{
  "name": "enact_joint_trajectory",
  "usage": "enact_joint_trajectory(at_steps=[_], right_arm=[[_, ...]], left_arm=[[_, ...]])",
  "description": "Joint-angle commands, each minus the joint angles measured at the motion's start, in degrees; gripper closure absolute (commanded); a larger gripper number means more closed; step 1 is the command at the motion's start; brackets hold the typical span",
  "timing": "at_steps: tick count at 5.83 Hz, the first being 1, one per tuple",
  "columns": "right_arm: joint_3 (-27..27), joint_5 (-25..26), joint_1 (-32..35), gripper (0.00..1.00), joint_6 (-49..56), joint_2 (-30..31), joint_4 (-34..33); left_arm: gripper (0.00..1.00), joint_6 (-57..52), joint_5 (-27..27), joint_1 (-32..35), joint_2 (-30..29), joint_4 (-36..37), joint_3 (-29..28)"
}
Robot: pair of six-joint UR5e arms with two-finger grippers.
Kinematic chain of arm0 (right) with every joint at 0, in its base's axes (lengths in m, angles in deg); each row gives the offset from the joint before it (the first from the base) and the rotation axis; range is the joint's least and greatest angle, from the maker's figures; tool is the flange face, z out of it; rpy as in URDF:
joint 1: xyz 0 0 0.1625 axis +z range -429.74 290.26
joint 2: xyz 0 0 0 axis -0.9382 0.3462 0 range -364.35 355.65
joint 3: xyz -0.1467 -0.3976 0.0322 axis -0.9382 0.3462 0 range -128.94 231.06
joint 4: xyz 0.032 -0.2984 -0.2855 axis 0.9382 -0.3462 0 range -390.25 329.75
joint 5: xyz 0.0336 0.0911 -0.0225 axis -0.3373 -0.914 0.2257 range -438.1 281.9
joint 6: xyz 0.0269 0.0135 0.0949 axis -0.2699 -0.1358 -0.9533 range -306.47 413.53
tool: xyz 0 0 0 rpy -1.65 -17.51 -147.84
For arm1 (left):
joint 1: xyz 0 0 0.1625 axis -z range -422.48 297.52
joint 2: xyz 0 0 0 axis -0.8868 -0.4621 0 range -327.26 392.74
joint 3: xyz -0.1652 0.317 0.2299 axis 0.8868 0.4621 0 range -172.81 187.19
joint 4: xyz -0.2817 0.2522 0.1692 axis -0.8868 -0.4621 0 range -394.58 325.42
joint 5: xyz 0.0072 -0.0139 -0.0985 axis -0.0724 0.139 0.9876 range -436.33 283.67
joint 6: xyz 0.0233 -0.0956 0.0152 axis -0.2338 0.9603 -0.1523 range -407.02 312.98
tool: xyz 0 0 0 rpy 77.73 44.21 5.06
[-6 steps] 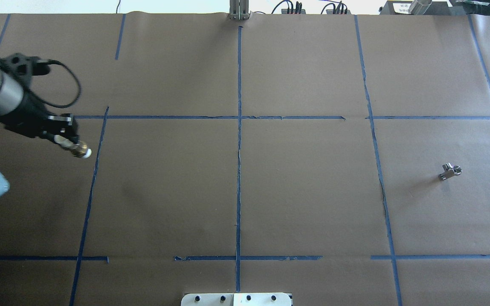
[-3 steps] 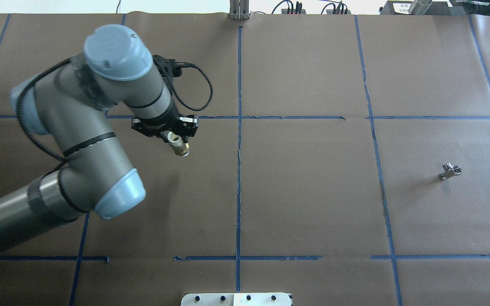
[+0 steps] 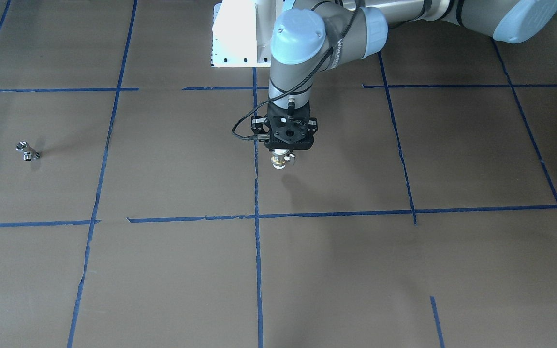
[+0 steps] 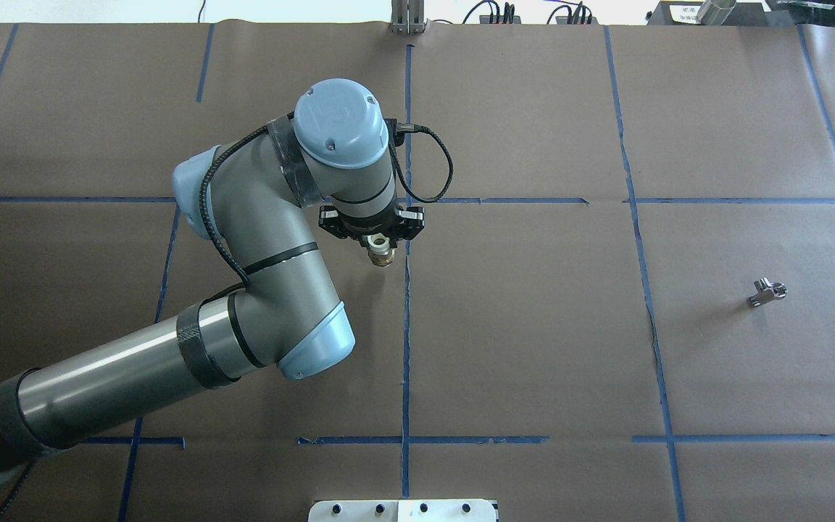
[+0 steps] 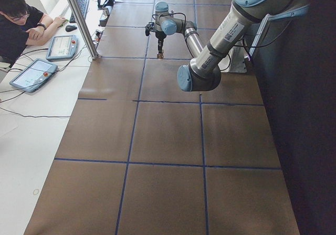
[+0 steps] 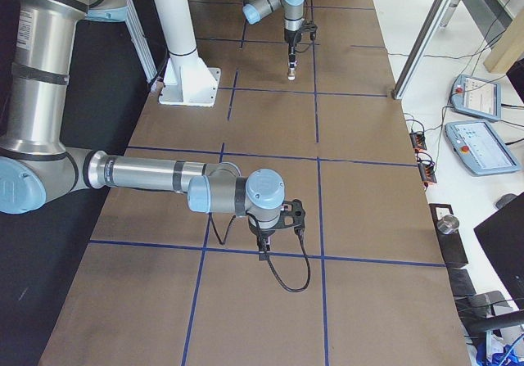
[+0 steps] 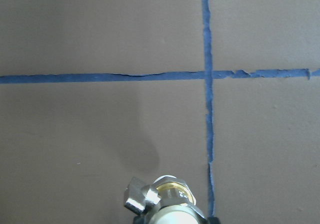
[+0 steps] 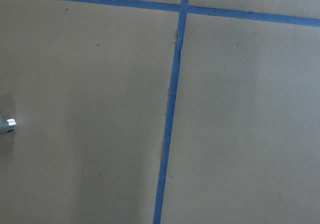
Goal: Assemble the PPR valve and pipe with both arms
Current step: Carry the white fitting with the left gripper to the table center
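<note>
My left gripper [image 4: 379,245] is shut on the PPR valve [image 4: 382,257] and holds it pointing down above the table, just left of the centre blue line. The valve also shows in the front view [image 3: 279,162] and at the bottom of the left wrist view [image 7: 167,204], with its brass band and side lever. The pipe [image 4: 767,292], a small chrome fitting, lies alone on the right part of the table [image 3: 27,151]. My right gripper [image 6: 266,250] shows only in the exterior right view, and I cannot tell whether it is open or shut. A chrome sliver [image 8: 9,125] sits at the right wrist view's left edge.
Brown paper with blue tape lines [image 4: 406,326] covers the table. A white base plate [image 4: 403,511] sits at the near edge. A metal post [image 4: 406,18] and cables stand at the far edge. An operator [image 5: 21,22] sits beside the table with tablets.
My left arm has swung right from the table's left edge to the centre line, carrying the valve and turning it to point down. The pipe has not moved.
</note>
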State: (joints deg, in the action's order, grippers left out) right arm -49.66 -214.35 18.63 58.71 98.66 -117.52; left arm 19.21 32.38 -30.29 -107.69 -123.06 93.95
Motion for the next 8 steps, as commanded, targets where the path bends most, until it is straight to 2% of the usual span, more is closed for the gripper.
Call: enact_joint_trajectory(at_steps=[1,3,4,5,6,7,8], right_arm=[[0.00,-0.07,0.04,0.00,-0.08,0.00,0.00],[0.09,0.02,-0.05,0.00,0.00,0.00,0.00],[0.09,-0.07,-0.05,0.00,0.00,0.00,0.00],[0.09,0.02,-0.05,0.00,0.00,0.00,0.00],[0.00,-0.07,0.04,0.00,0.00,0.00,0.00],[0.00,-0.07,-0.05,0.00,0.00,0.00,0.00],[-0.09,-0.24,-0.05,0.00,0.09,-0.09,0.09]], left_arm=[[1.00,1.79,-1.13,-2.29,-1.94,-1.60,-2.82],[0.99,2.33,-1.13,-3.01,-1.77,-1.87,-2.92],[0.89,2.33,-1.13,-3.01,-1.60,-1.87,-2.92],[0.25,2.16,-1.13,-3.01,-1.51,-1.96,-2.83],[0.00,2.41,-1.13,-3.01,-1.42,-1.87,-2.74],[0.00,2.33,-1.05,-2.92,-1.42,-1.70,-2.05],[0.00,2.07,-0.79,-1.96,-0.98,-0.48,1.44]])
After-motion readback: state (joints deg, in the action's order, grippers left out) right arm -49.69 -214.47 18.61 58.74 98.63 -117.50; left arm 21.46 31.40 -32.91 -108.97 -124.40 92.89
